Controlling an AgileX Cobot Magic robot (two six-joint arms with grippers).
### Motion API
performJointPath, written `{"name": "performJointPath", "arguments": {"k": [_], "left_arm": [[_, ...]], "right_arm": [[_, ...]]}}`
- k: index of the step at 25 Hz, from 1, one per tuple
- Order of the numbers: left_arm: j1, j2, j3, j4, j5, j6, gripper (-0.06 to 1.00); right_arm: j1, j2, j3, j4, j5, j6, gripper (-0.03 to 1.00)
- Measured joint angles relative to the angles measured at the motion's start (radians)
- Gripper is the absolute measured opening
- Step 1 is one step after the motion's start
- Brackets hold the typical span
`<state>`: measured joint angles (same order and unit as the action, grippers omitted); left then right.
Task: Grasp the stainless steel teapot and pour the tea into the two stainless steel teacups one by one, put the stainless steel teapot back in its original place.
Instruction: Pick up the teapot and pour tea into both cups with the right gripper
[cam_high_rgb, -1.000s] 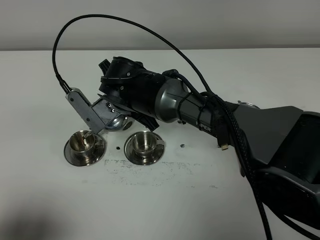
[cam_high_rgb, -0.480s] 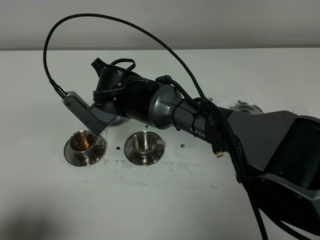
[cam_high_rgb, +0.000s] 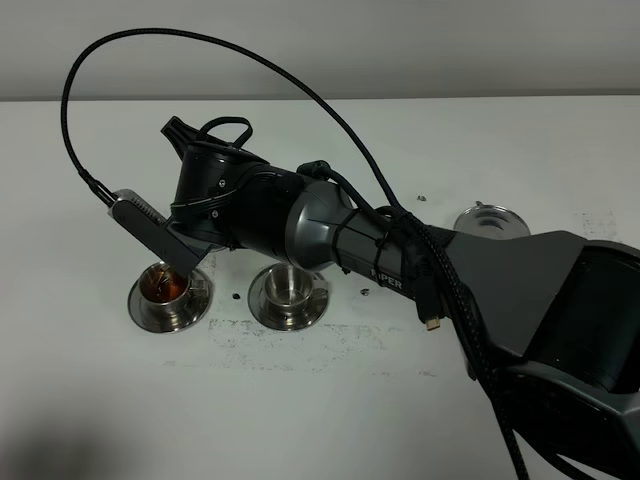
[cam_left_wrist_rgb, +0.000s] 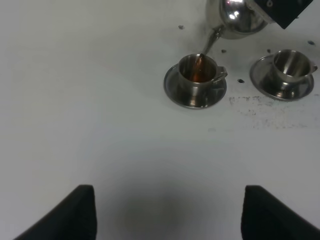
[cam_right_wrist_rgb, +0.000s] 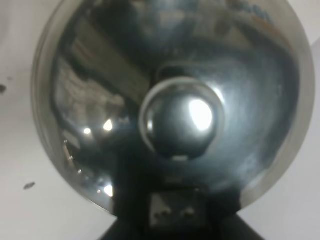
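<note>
Gripping stainless steel teapot (cam_left_wrist_rgb: 239, 19) with right tool (cam_right_wrist_rgb: 172, 211), closed on handle. Holding it tilted, off tabletop (cam_high_rgb: 330, 400), spout over left teacup (cam_left_wrist_rgb: 198, 82). Pouring thin stream of tea (cam_left_wrist_rgb: 195, 74) into this cup, reddish-brown pool inside. Leaving right teacup (cam_left_wrist_rgb: 291, 64) shiny inside, just beside, on own saucer. Leaving steel disc (cam_high_rgb: 490, 220) uncovered, far right, well apart. Hovering with left tool (cam_left_wrist_rgb: 170, 220) wide open, gripping nothing, above near tabletop.

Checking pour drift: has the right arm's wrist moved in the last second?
Yes. In the exterior high view the right arm's wrist has swung left against the unmoved empty teacup, uncovering the steel disc at right.
</note>
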<state>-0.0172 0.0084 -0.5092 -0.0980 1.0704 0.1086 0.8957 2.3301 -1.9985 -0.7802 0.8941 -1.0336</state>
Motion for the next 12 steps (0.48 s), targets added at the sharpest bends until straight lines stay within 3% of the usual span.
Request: {"name": "performJointPath", "arguments": {"k": [12], "left_arm": [[0.0, 0.0, 0.0, 0.0, 0.0, 0.0, 0.58]], "right_arm": [[0.003, 0.0, 0.0, -0.044, 0.001, 0.0, 0.18]]}}
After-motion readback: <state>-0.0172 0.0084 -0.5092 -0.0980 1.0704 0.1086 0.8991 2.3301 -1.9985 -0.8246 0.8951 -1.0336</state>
